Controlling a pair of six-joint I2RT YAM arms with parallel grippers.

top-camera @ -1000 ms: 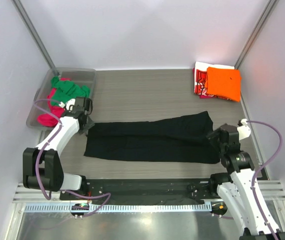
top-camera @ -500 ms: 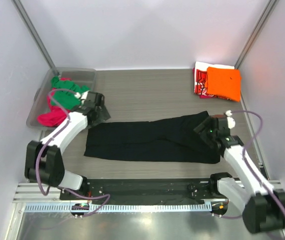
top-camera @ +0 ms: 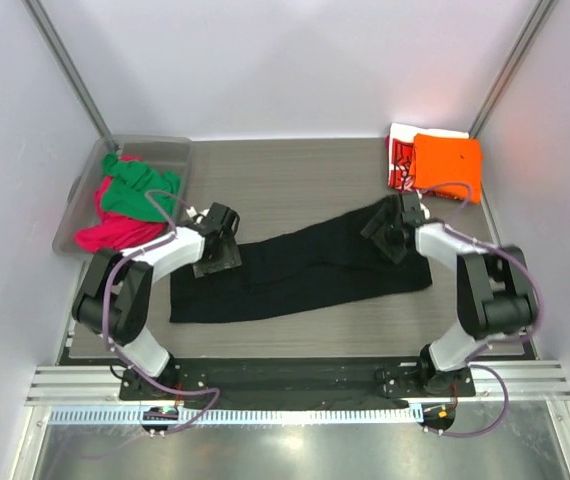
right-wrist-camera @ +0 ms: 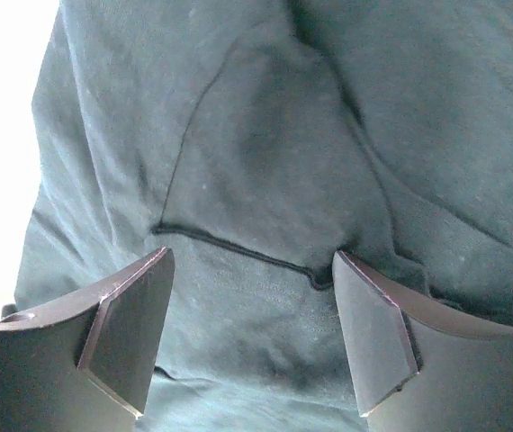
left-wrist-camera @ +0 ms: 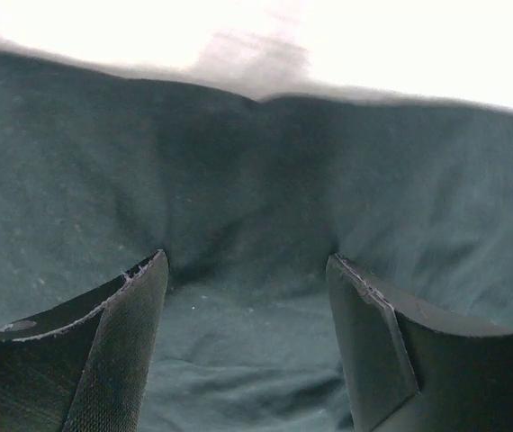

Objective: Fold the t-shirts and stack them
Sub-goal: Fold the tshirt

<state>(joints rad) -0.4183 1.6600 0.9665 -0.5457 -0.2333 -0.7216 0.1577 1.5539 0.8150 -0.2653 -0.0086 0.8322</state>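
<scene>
The black t-shirt (top-camera: pixel 305 270) lies as a long strip across the table middle, its right end slanting toward the far side. My left gripper (top-camera: pixel 215 247) is open and pressed down over the shirt's far left corner; black cloth (left-wrist-camera: pixel 247 180) fills the gap between its fingers (left-wrist-camera: pixel 121 342). My right gripper (top-camera: pixel 390 230) is open over the shirt's far right end, with a seam (right-wrist-camera: pixel 238 247) between its fingers (right-wrist-camera: pixel 373 333). A folded orange t-shirt (top-camera: pixel 448 166) lies on the red-and-white printed one (top-camera: pixel 400 160) at the far right. The starburst print is hidden.
A clear plastic bin (top-camera: pixel 165 147) at the far left holds a green shirt (top-camera: pixel 135 192) and a magenta shirt (top-camera: pixel 105 233). Metal frame posts (top-camera: pixel 70 70) stand at both far corners. The arm bases and rail (top-camera: pixel 285 385) run along the near edge.
Both grippers have moved inward and onto the far edge of the black shirt. The shirt's right end has shifted toward the far side, so it now lies slanted.
</scene>
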